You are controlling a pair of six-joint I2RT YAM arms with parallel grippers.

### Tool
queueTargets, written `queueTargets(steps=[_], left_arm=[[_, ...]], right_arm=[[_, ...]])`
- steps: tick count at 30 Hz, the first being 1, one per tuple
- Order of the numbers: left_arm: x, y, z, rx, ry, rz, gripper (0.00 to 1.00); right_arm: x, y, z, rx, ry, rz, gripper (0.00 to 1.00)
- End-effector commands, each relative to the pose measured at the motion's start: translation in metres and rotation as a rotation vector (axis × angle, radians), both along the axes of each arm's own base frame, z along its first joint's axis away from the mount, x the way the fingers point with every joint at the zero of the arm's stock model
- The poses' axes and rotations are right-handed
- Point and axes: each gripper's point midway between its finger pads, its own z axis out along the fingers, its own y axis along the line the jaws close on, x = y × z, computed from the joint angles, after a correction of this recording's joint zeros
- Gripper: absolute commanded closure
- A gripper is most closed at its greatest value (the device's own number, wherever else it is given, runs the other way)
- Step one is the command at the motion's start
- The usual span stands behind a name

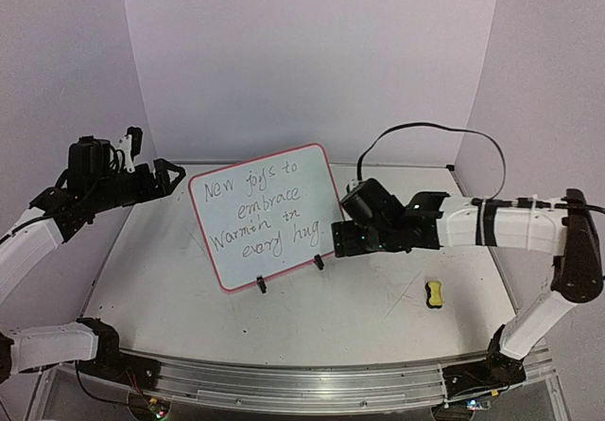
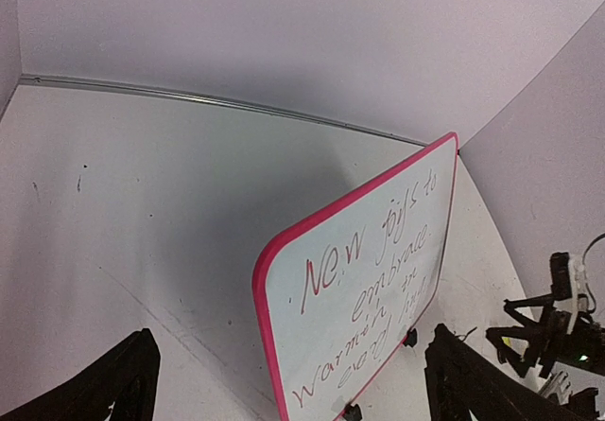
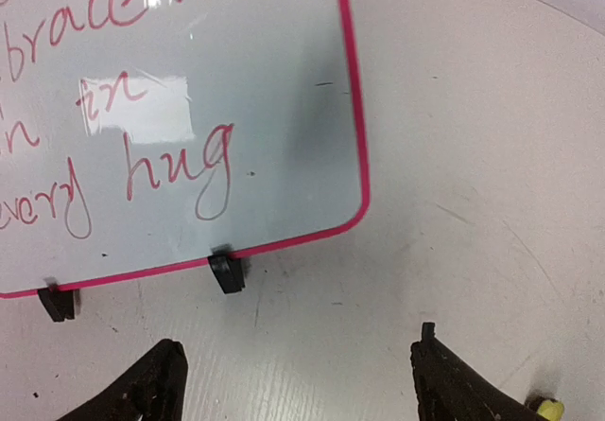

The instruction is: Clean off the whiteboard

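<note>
The whiteboard [image 1: 267,215] stands upright on two black feet mid-table, its red-pink frame around handwritten marker text. It also shows in the left wrist view [image 2: 364,289] and the right wrist view [image 3: 180,128]. My left gripper [image 1: 170,173] is open and empty, just left of the board's upper left corner. My right gripper [image 1: 338,236] is open and empty, close to the board's lower right corner, above the table. A small yellow eraser block [image 1: 434,294] lies on the table right of the board; its tip shows in the right wrist view [image 3: 546,407].
White walls enclose the back and sides. A black cable [image 1: 425,132] loops above the right arm. A metal rail [image 1: 302,383] runs along the table's near edge. The right arm [image 2: 558,326] shows in the left wrist view.
</note>
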Motion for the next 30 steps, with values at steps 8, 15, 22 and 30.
queueTargets(steps=[8,15,22,30], left_arm=[[0.001,0.001,0.015,-0.001,-0.055,-0.003,0.0],[0.001,-0.001,0.015,-0.004,-0.051,-0.012,0.0],[0.001,-0.003,0.012,-0.007,-0.041,-0.023,0.0],[0.001,-0.002,0.012,-0.005,-0.042,-0.018,0.0]], right_arm=[[-0.067,-0.119,-0.014,-0.115,0.166,-0.329,0.21],[-0.091,-0.165,-0.044,-0.131,0.278,-0.458,0.25],[-0.096,-0.205,-0.064,-0.101,0.339,-0.576,0.29],[-0.092,-0.216,-0.097,-0.09,0.416,-0.62,0.32]])
